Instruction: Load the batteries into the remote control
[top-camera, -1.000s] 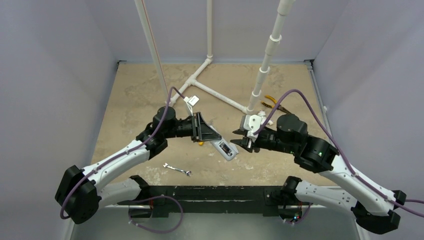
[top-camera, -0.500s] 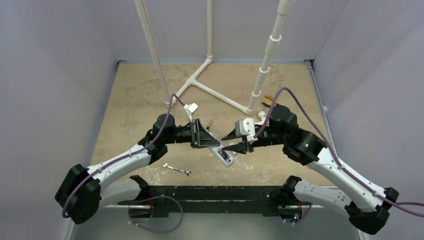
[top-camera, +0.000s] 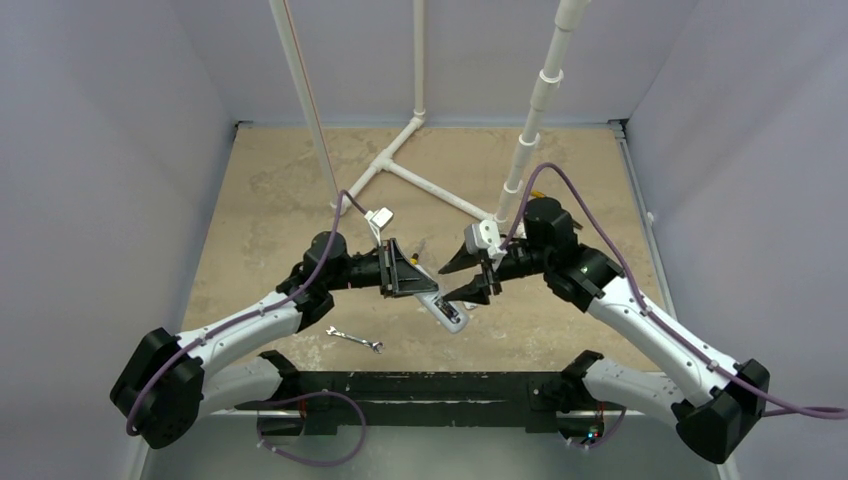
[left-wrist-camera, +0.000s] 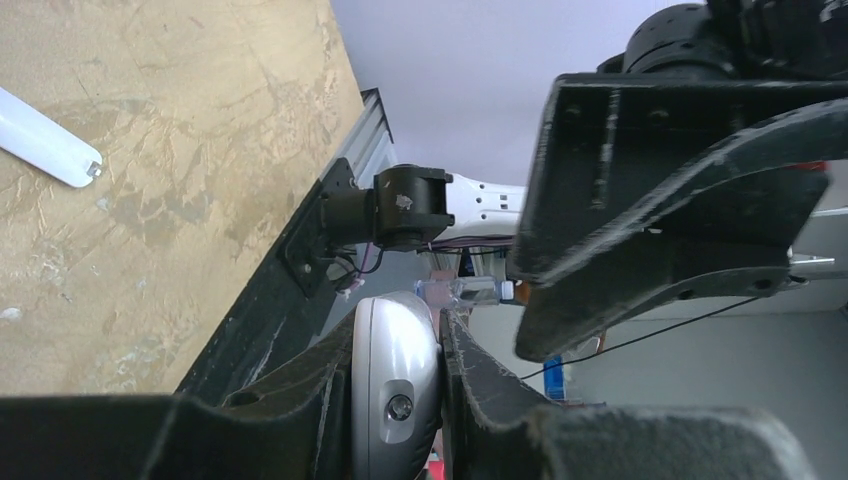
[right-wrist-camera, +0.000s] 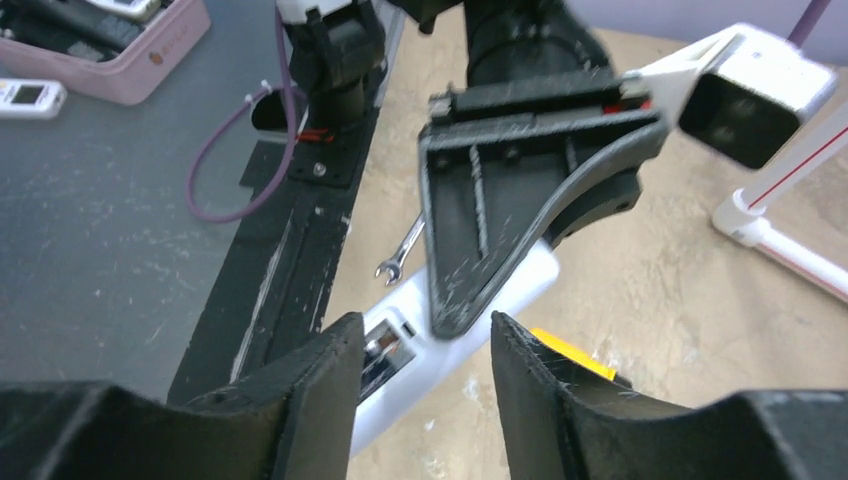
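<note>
My left gripper (top-camera: 415, 280) is shut on the remote control (top-camera: 443, 308), a slim white oblong held above the table and slanting down to the right. In the left wrist view the remote control's (left-wrist-camera: 395, 385) rounded end is clamped between both fingers of the left gripper (left-wrist-camera: 397, 335). The battery compartment (right-wrist-camera: 378, 352) faces up with its cover off. Metal glints inside it, and I cannot tell if that is a battery. No loose batteries are in view. My right gripper (top-camera: 463, 278) is open just right of the remote control (right-wrist-camera: 400, 385). In its own view the right gripper (right-wrist-camera: 422, 325) has nothing between its fingers.
A small wrench (top-camera: 355, 340) lies on the tan table near the front edge. A white pipe frame (top-camera: 430, 190) stands at the back. A yellow object (right-wrist-camera: 570, 355) lies on the table under the remote. Off the table sits a pink box (right-wrist-camera: 100, 40).
My right gripper has moved left, close to the remote, and its jaws have spread wider. The left gripper has shifted the remote slightly towards the front.
</note>
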